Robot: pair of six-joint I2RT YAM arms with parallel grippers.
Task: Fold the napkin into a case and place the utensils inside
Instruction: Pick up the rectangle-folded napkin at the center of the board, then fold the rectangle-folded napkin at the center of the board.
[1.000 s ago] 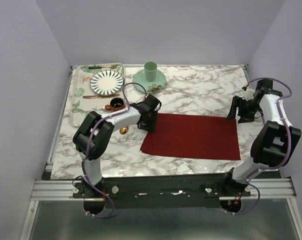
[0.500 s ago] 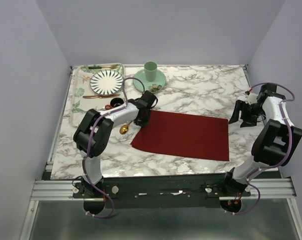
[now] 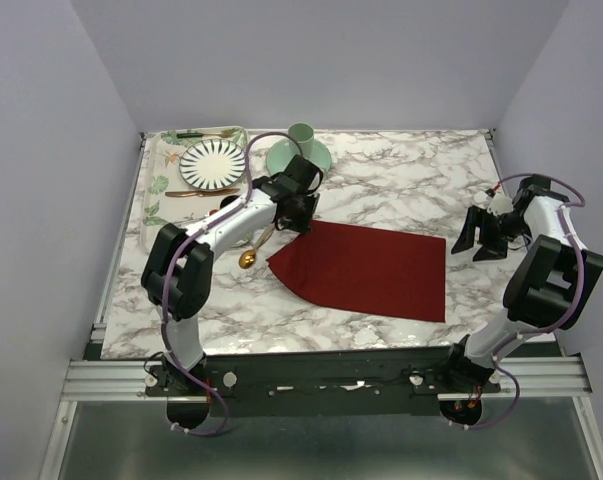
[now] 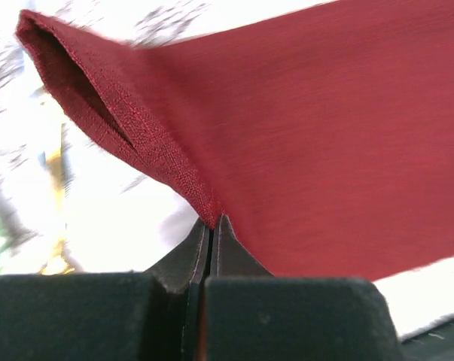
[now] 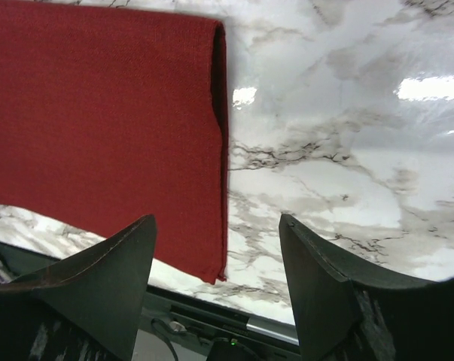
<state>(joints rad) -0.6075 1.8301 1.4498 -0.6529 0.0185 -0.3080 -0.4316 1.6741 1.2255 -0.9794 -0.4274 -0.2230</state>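
The dark red napkin [image 3: 366, 270] lies folded in half as a wide rectangle on the marble table [image 3: 401, 180]. My left gripper [image 3: 297, 212] is shut on its left edge and holds that edge lifted; in the left wrist view the cloth [image 4: 309, 135] hangs from my closed fingertips [image 4: 211, 224]. My right gripper [image 3: 478, 240] is open and empty just right of the napkin's right edge [image 5: 220, 150]. A gold spoon [image 3: 253, 252] lies on the table left of the napkin. The silver knife is not visible.
A floral tray [image 3: 157, 196] at the back left holds a striped plate [image 3: 213, 164], a thin brown-gold utensil [image 3: 189, 193] and a green-handled utensil [image 3: 196, 133]. A green cup [image 3: 300, 141] stands on a green saucer [image 3: 281, 160] behind my left gripper.
My left gripper has dragged the napkin's left edge toward the back, lifting it. The whole napkin slid left. My right gripper stayed open near the right edge.
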